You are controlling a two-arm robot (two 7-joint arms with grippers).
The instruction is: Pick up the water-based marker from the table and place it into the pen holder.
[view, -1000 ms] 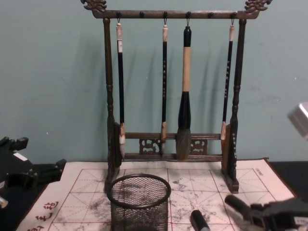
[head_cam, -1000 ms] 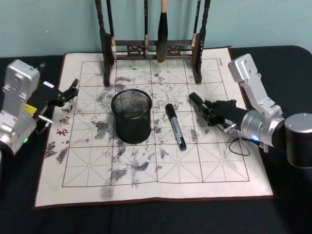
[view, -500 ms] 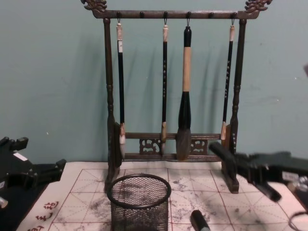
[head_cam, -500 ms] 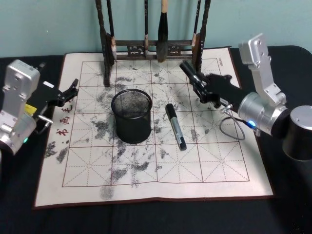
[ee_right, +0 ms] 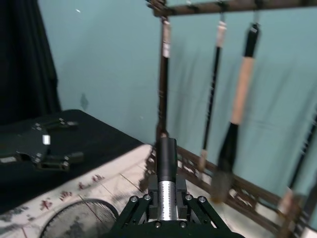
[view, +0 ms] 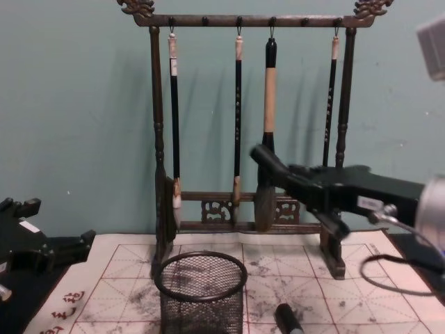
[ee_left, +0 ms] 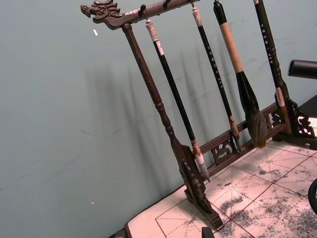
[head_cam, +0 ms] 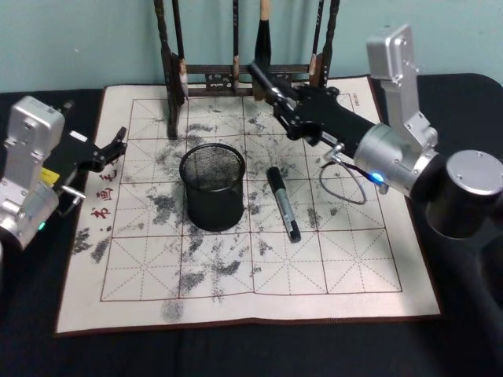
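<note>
Meanwhile, marker (head_cam: 283,203) lies ungrasped beside the empty pen holder (head_cam: 212,186); right gripper (head_cam: 263,77) hovers, fingers closed on a second marker.

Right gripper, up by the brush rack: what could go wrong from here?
The right gripper hovers close to the tall dark wooden brush rack; a swing toward it could knock its hanging brushes. The black-and-silver marker lies close beside the black wire-mesh pen holder; a descent off-line might bump the holder.

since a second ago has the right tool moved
Yes. In the head view the right tool has swung from beside the marker up and leftward, now in front of the brush rack.
</note>
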